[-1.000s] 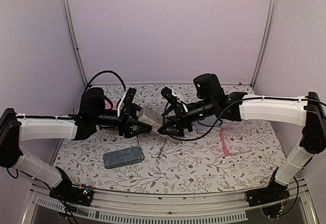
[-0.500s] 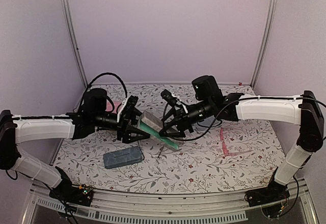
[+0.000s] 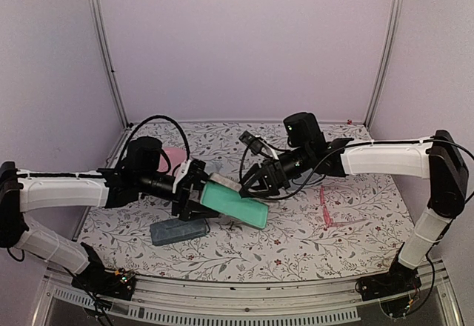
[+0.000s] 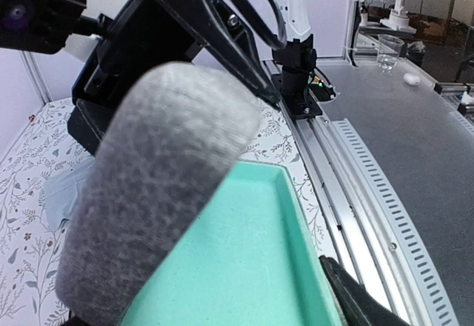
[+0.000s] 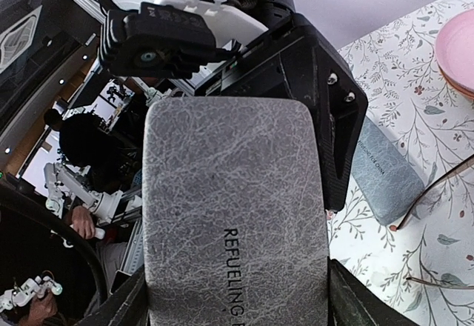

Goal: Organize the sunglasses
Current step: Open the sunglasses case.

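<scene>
Step in hand: case opening, as I read it. You've got the grey-brown case (image 3: 235, 204) held up off the bench (image 3: 296, 244) between both arms, hinged open, teal lining facing up.

Left hand (image 3: 201, 196): jaws set wide, clamped on the case. The left wrist view puts the teal tray right at its finger, so it looks to be on the base half. Right hand (image 3: 252, 187): jaws also wide, closed across the grey outer shell, which fills the gap between its fingers in the right wrist view. Neither hand has any glasses.

Sunglasses are both on the bench, not cased. The pink-framed pair (image 3: 328, 211) lies out to the right, well apart from the case. The dark-framed pair (image 5: 433, 193) shows only as thin temples near the edge of the right wrist view, close below the case; the overhead view doesn't show it, so its exact pose is unclear. The blue-grey case (image 3: 178, 230) sits closed on the bench, just under the left hand.

Next, my read: you need a free hand. Keep the left on the base, let the right go of the shell, and check the lid stays open. Then send the right down for a pair, probably the dark one as it's nearer. Thin frames lying flat on the bench call for a careful low pinch.
</scene>
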Robot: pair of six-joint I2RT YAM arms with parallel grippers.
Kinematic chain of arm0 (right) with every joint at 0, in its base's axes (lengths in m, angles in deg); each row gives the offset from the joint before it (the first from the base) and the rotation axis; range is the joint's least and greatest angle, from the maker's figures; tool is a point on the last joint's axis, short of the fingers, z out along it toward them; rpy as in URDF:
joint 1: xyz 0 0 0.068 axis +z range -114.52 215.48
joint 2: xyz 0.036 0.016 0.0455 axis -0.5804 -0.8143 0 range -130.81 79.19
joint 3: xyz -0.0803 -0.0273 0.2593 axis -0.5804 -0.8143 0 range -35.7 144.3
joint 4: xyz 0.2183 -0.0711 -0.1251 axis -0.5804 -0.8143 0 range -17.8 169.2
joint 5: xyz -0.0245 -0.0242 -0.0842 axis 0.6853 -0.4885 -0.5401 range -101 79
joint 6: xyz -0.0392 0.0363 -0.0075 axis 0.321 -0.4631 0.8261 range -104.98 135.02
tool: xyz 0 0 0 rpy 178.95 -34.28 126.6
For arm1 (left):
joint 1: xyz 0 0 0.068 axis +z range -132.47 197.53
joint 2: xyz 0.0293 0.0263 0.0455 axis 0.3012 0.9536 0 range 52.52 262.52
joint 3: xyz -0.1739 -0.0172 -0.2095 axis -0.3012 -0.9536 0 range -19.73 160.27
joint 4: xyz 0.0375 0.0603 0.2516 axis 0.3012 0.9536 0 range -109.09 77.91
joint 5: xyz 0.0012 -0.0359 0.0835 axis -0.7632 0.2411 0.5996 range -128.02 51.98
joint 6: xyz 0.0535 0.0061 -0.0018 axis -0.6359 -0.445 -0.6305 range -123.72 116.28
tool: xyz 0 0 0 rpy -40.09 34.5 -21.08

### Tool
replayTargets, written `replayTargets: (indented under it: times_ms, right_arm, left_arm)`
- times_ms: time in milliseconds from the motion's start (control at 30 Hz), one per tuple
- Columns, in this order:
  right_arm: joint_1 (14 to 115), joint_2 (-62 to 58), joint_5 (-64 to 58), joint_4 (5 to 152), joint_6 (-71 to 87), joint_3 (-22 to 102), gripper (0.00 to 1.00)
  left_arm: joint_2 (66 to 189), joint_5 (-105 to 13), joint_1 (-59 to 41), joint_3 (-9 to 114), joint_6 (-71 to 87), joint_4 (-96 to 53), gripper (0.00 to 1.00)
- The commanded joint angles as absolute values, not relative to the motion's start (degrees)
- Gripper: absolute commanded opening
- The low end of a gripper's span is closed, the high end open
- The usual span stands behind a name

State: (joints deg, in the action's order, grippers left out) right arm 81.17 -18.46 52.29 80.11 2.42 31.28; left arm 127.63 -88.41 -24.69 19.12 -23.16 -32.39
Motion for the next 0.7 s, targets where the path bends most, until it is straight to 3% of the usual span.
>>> replayTargets:
  times_ms: [0,433,667]
  right_arm:
    - [78.68,-20.27,47.72,79.46,-3.87,29.96,0.72]
    - [77.18,-17.55,46.93,75.34,0.59,31.14,0.83]
    - [77.23,-10.79,41.69,68.64,10.01,31.64,0.98]
  left_arm:
    - [125.51,-87.31,-26.28,18.31,-26.67,-31.92,0.0]
    - [122.74,-84.63,-26.4,12.66,-22.2,-37.2,0.0]
    - [123.08,-82.04,-26.02,11.5,-17.06,-40.86,0.0]
